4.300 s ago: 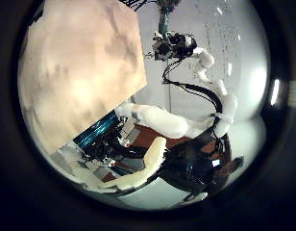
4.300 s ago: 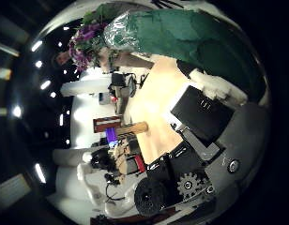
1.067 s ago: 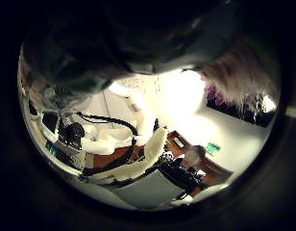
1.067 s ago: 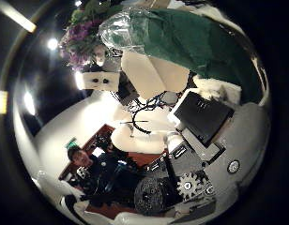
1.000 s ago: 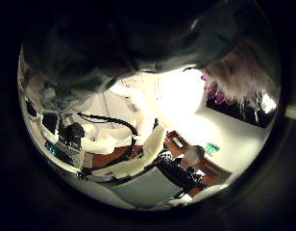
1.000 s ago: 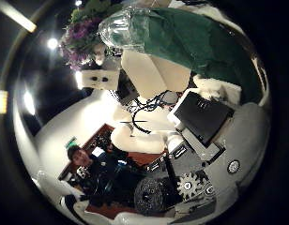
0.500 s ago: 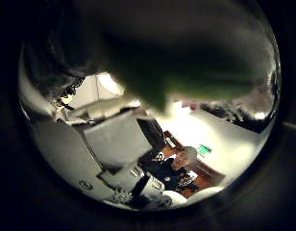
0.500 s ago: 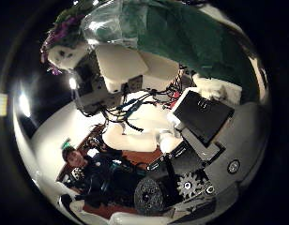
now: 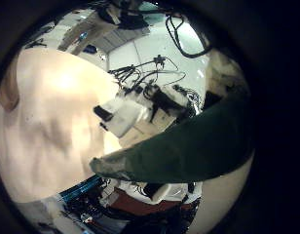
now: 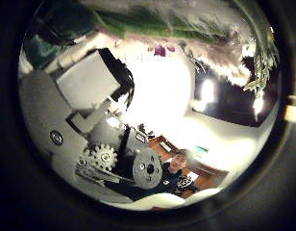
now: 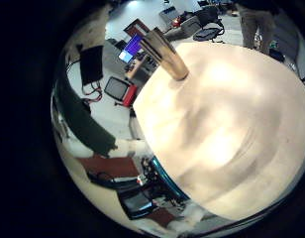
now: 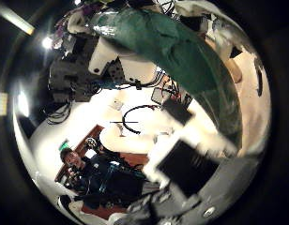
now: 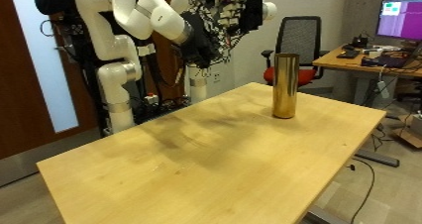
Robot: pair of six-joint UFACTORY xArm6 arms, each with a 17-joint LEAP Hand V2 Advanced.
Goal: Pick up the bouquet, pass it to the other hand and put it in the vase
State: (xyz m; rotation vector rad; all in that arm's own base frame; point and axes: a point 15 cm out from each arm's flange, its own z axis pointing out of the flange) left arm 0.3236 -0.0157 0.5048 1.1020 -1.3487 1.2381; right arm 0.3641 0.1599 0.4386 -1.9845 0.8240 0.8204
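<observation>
Bouquet newly nearer, dark-green wrap.

Wooden table with a gold vase on it, office clutter behind it.
A black office chair stands beyond the table's far edge, beside a desk bearing a lit monitor.

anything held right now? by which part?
The bouquet, by its green wrap, between left hand and right hand; which one grips cannot be told.

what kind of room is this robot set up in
Probably an office or lab workspace: behind the wooden table with the gold vase stand a black office chair and a desk with a lit monitor.
</observation>
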